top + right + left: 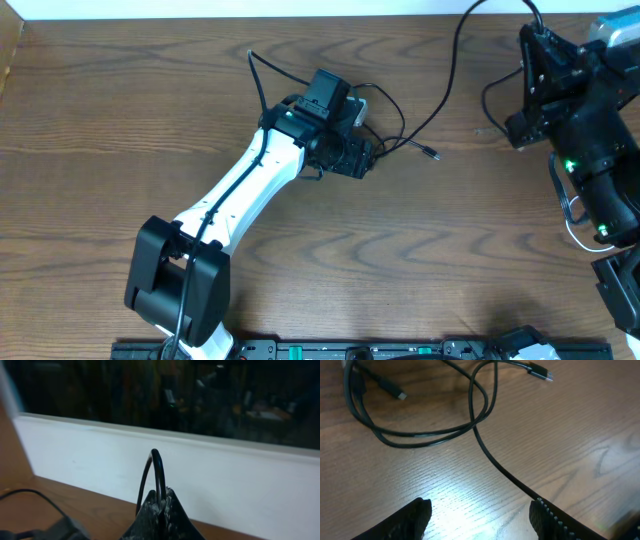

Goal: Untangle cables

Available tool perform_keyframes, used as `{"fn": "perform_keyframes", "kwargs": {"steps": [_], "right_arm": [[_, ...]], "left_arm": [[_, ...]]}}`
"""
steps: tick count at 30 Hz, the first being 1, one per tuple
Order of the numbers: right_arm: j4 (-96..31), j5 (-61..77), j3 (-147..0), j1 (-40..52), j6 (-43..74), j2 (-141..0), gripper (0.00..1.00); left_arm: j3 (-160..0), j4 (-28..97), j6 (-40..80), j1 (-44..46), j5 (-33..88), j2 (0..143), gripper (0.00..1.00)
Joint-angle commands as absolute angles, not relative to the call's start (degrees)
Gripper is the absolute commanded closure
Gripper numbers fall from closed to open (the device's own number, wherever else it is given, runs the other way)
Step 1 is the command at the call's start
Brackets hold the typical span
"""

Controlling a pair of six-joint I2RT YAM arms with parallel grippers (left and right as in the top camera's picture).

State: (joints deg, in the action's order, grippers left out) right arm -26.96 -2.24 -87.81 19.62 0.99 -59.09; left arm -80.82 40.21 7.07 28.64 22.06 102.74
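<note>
Near the middle of the wooden table (420,270), the left gripper (480,521) hangs low over the black cables (420,437). Its two fingers (415,517) stand well apart, with only bare wood between them, so it has hold of nothing. One cable runs across the wood down to the right-side finger of this gripper and goes out of sight under it; whether it touches the finger cannot be told. The cables lie in loose loops that cross each other, with one small plug (400,395) inside the loops and another plug (540,371) just beside them. From above, a long black cable (450,80) curves from the far edge toward this bundle. At the far right side, the right gripper (161,506) is closed tight on a loop of black cable (156,472), which stands up from between its fingers in front of a white wall (75,455).
</note>
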Motion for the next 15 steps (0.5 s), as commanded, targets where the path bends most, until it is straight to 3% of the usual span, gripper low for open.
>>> {"fn": "perform_keyframes", "kwargs": {"steps": [1,6,15], "right_arm": [[-27.3,-6.3,-88.4,19.4,0.4,-59.7,0.99],[-27.2,-6.5,-88.4,19.4,0.9,-61.0,0.99],[-27.3,-5.8,-88.4,19.4,1.7,-61.5,0.99]], "left_arm": [[-80.7,40.2,3.4,26.7,23.6,98.4,0.31],[-80.7,40.6,-6.6,25.9,33.8,92.8,0.29],[-80.7,37.3,-10.7,29.9,34.1,94.2,0.29]]}}
